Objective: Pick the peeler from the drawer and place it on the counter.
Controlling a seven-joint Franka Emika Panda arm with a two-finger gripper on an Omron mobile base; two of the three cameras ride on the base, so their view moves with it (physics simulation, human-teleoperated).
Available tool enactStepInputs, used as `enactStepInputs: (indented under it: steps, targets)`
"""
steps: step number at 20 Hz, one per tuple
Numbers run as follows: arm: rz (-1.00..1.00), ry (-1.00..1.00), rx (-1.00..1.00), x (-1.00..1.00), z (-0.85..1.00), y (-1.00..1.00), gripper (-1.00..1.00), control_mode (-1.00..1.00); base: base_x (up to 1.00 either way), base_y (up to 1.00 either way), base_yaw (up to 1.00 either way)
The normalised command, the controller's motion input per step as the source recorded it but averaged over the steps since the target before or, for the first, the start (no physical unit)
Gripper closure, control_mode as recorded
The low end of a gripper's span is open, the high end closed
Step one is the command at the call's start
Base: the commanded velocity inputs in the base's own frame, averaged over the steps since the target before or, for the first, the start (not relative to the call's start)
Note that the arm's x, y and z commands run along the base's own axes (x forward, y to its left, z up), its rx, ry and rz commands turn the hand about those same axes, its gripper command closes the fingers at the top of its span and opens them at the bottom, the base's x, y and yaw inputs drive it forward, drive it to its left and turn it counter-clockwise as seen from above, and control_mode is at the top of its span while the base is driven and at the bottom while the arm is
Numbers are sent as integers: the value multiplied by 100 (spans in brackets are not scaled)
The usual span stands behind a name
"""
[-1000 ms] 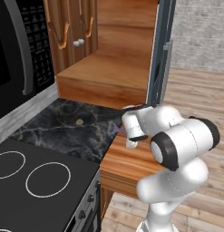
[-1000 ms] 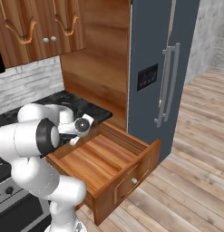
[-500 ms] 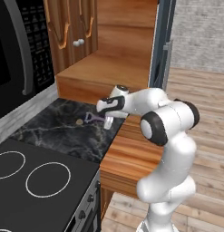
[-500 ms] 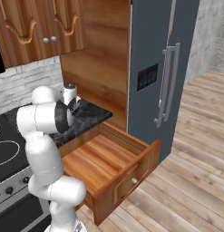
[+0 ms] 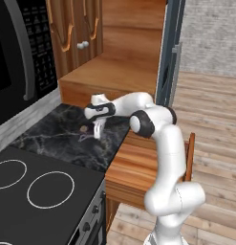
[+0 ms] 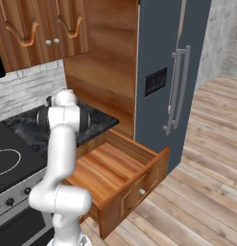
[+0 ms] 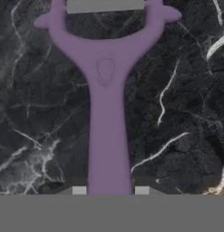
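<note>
Glossy black marble with thin white veins forms the counter (image 5: 57,143), a narrow slab wedged between the flat black cooktop (image 5: 38,191) with its white rings and a tall panel of orange-brown wood. Below the slab's right edge the drawer (image 6: 120,168) stands pulled out, a shallow box of the same warm wood with a smooth, flat bottom, low sides and a small round knob on its front.

From the left base view the white arm reaches out over the counter, and the gripper (image 5: 97,130) points down near the slab's back right part, close beside a small round tan disc (image 5: 84,128). The peeler (image 5: 86,137) shows below it, a small purplish shape against the marble; whether it touches the stone cannot be told.

In the hand view the peeler (image 7: 106,113) is matte purple, its straight handle rising from between the two fingertips (image 7: 79,190) and widening into a forked Y head bridged by a flat grey blade. The fingers sit just clear of the handle on either side, not gripping it.
</note>
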Motion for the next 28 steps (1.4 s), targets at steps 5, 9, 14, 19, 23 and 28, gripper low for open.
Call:
enactStepInputs:
  steps: [5, 9, 14, 19, 23, 28]
  targets:
    - [4, 15, -16, -9, -100, 6, 100, -100, 0, 0, 0]
    - [6, -9, -16, -66, -71, 9, -100, -100, 0, 0, 0]
    - [3, -51, -9, -100, 4, 0, -100, -100, 0, 0, 0]
    - [0, -71, 0, -100, 32, -21, -100, -100, 0, 0, 0]
    - [0, -67, 12, -100, 29, -58, -100, -100, 0, 0, 0]
    - [0, -59, 25, -93, 62, -63, -100, -100, 0, 0, 0]
